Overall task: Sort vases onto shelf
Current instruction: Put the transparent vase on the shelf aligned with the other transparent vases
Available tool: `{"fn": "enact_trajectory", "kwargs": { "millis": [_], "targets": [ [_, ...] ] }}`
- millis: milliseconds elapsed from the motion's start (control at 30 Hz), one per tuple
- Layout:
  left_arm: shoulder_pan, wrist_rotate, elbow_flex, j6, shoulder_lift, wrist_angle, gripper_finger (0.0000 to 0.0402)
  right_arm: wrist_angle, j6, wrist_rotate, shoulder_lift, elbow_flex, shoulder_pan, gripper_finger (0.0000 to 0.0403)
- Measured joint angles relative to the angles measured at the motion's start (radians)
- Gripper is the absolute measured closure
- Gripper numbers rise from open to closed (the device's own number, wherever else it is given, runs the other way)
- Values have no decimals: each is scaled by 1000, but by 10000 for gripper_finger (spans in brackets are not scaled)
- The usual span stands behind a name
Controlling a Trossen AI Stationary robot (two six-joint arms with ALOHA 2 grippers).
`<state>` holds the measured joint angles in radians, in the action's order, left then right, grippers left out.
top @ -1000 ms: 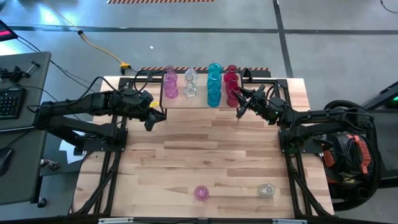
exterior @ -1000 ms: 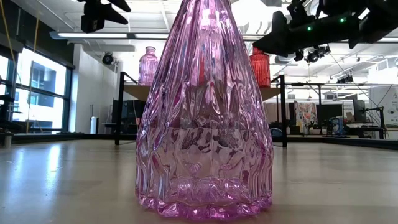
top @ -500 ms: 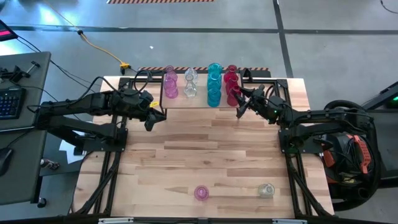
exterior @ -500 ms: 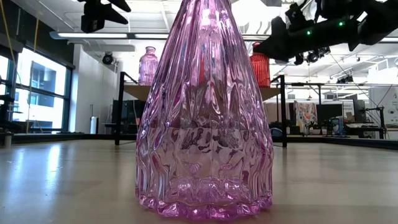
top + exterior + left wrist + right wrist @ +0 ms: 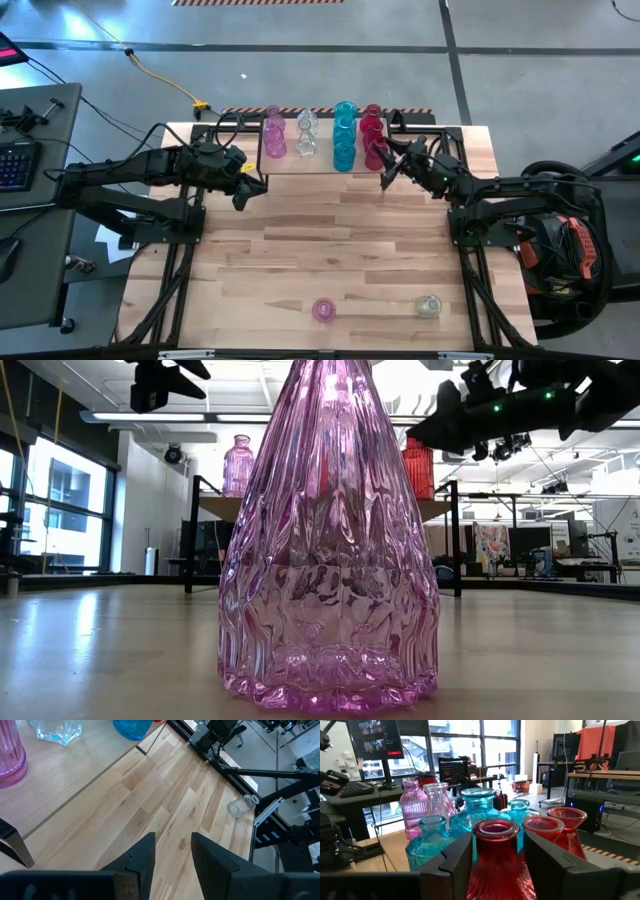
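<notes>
The shelf [image 5: 322, 163] stands at the table's far middle and bears rows of pink [image 5: 274, 140], clear [image 5: 306, 140], teal [image 5: 344, 140] and red [image 5: 372, 125] vases. My right gripper [image 5: 497, 850] is open and level at the shelf's right end. Its fingers stand on either side of the nearest red vase [image 5: 495, 865], which is upright on the shelf. My left gripper [image 5: 173, 847] hovers open off the shelf's left near corner, with nothing between its fingers. A pink vase [image 5: 323, 310] and a clear vase [image 5: 428, 306] rest on the table near its front edge. My right gripper has one finger [image 5: 455, 865] on each side of the red vase's neck [image 5: 495, 837], coming level from the table's right near side. Whether the fingers touch the glass I cannot tell. The vase stands upright on its base.
The pink vase [image 5: 328, 540] fills the low view, close to the camera. Bare wooden tabletop [image 5: 330, 240] lies between the shelf and the two front vases. A desk with a keyboard [image 5: 15, 160] stands beyond the table's left edge.
</notes>
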<state>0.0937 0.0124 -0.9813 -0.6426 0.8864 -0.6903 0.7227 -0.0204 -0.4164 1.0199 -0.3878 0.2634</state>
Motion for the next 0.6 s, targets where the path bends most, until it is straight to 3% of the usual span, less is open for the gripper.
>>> {"fn": "enact_trajectory", "kwargs": {
  "millis": [600],
  "targets": [
    [0, 0, 0, 0, 0, 0, 284, -3, 47, 0, -103, -2, -5, 247]
  ]
}}
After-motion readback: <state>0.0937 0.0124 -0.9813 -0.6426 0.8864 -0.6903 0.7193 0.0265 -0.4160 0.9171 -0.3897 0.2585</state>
